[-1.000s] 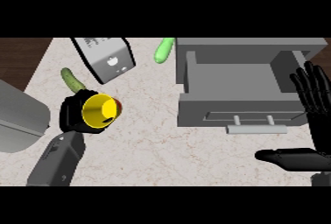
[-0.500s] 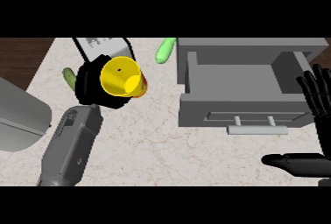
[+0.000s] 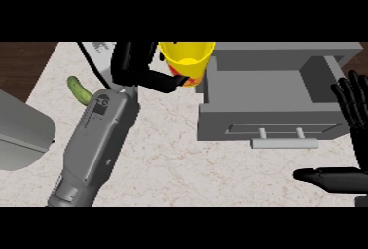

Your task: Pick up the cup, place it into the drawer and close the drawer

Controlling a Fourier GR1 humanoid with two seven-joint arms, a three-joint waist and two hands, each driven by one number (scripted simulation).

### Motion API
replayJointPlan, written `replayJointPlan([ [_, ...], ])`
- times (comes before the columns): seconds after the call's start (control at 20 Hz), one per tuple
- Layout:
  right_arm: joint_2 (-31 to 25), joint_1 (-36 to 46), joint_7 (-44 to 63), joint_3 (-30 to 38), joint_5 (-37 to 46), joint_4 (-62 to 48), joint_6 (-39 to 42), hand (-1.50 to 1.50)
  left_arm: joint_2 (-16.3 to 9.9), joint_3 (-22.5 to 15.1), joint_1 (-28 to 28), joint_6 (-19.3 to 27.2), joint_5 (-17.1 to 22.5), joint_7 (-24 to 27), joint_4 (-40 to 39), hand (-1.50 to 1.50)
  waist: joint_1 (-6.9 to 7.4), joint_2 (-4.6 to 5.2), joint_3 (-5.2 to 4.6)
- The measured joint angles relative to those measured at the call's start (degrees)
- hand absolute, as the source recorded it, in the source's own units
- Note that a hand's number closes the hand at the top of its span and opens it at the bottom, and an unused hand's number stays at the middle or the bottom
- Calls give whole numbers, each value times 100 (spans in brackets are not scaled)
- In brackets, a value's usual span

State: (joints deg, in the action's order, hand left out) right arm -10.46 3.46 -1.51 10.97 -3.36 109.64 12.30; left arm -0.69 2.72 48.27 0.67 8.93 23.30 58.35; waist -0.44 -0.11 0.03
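Now the left hand (image 3: 144,68), fingers curled around the yellow cup (image 3: 185,61), carries it just beside the open drawer (image 3: 267,92), needing a rightward move above it; right hand (image 3: 352,104) rests open.

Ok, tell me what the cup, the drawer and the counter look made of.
Cup: probably plastic, going by its bright yellow and red colouring with a smooth, slightly glossy surface; the left hand curls round it.
Drawer: flat matte grey, perhaps painted metal or laminate, hard to tell; its paler bar handle looks metallic.
Counter: stone-like, pale with fine reddish-brown veining, as in marble.
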Motion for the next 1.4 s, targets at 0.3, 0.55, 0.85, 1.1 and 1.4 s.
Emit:
replayJointPlan([
  [0.3, -21, 42, -136, 46, -34, -152, 75, -150, 51, -370, 921, 763, 145, -403, -592, 150, -66, 21, -1],
  [0.55, 17, -14, -269, 27, -6, -195, 107, -150, 63, -630, 1581, 1116, 601, -623, -1290, 150, -108, 32, 0],
  [0.85, -49, 81, -150, 45, -58, -150, 162, -150, 68, -1042, 2121, 1411, 1130, -545, -2163, 150, -163, 45, -1],
  [1.1, -57, 230, -199, 34, -2, -328, 153, -150, 68, -1559, 2346, 1646, 1570, -350, -2734, 150, -239, 67, 2],
  [1.4, -27, 208, -204, -22, -13, -233, 183, -150, 68, -2276, 2428, 1953, 1974, -280, -3137, 150, -334, 79, 2],
])
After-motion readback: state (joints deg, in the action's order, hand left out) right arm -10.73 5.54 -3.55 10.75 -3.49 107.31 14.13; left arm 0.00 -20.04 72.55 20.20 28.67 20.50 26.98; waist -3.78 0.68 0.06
